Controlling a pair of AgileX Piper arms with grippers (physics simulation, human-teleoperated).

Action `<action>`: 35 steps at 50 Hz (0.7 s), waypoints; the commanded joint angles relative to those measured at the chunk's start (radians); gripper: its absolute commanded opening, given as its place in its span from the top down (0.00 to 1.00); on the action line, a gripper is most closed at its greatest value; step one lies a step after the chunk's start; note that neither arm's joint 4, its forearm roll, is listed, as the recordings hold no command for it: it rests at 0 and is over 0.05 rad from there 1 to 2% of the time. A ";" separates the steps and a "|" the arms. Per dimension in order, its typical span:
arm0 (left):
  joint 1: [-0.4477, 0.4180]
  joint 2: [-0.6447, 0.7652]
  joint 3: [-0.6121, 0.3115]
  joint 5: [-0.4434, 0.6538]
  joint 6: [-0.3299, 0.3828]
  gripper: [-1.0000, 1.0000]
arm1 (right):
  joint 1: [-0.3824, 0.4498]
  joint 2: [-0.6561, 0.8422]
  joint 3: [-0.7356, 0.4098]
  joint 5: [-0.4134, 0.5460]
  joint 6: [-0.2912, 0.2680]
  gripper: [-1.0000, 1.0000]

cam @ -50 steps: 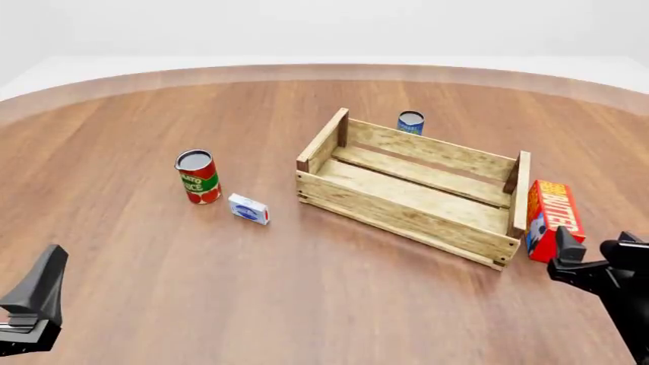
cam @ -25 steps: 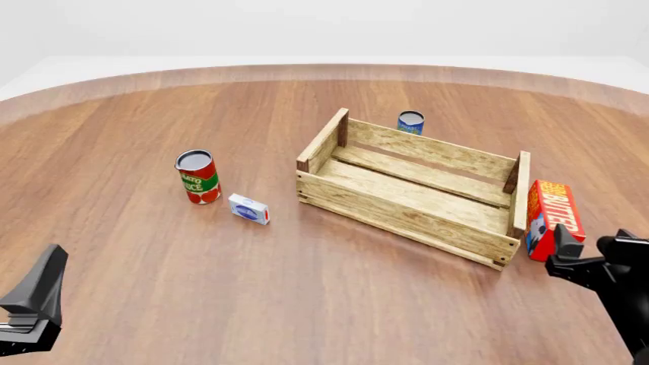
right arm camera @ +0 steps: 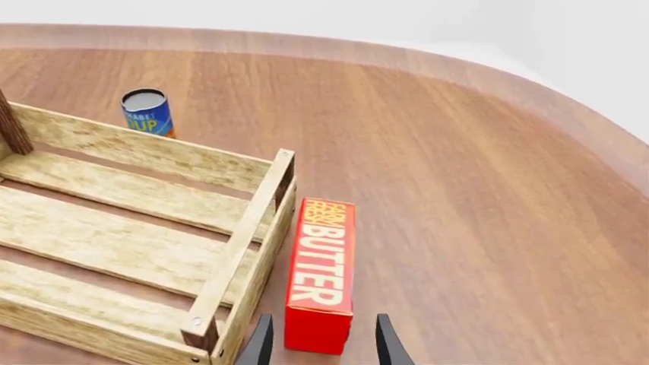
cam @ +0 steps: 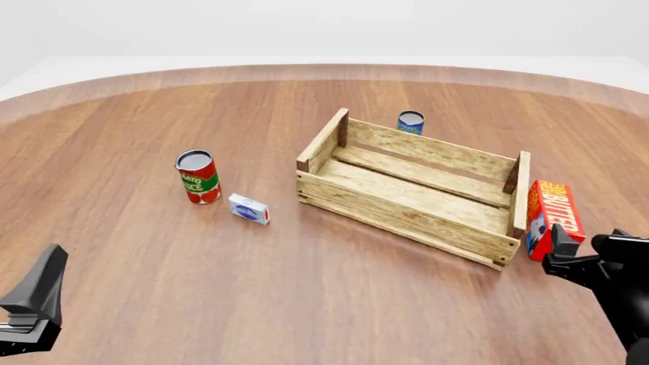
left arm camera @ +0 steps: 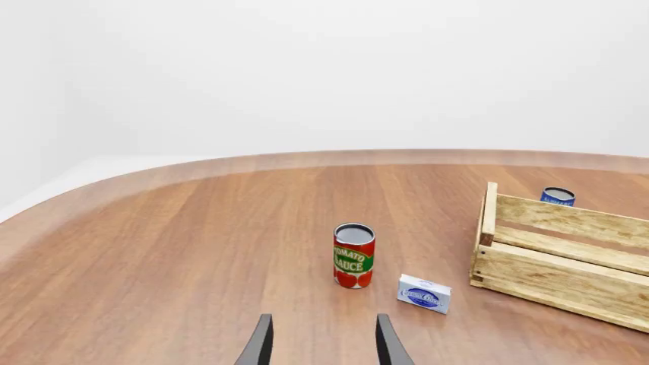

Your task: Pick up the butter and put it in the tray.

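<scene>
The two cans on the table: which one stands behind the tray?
The small blue can, beyond the tray's far wall. The red tomato sauce can stands left of it.

My front cam sits above and a bit behind both arms, looking fwd and down over the whole tabletop [cam: 152,296], so it's my widest view. The left wrist cam rides low behind the left tool [left arm camera: 322,342], facing nearly level across the wood toward the far rim; it catches the tomato can [left arm camera: 354,255], the small white-blue box [left arm camera: 424,293] and one end of the tray [left arm camera: 552,258]. The right wrist cam sits much nearer, angled down past the right tool [right arm camera: 319,338] onto the butter [right arm camera: 321,274] and the tray's other end. All three views share the tray and the blue can [cam: 409,122] beyond it.
</scene>
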 commanded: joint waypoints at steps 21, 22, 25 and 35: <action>0.000 0.000 0.000 0.000 0.000 0.00 | -0.003 0.083 -0.025 -0.034 -0.008 0.00; 0.000 0.000 0.000 0.000 0.000 0.00 | -0.003 0.084 -0.025 -0.035 -0.009 0.00; 0.000 0.000 0.000 0.000 0.000 0.00 | -0.004 0.088 -0.030 -0.033 -0.009 0.00; 0.000 0.000 0.000 0.000 0.000 0.00 | -0.001 0.107 -0.040 -0.037 -0.010 0.00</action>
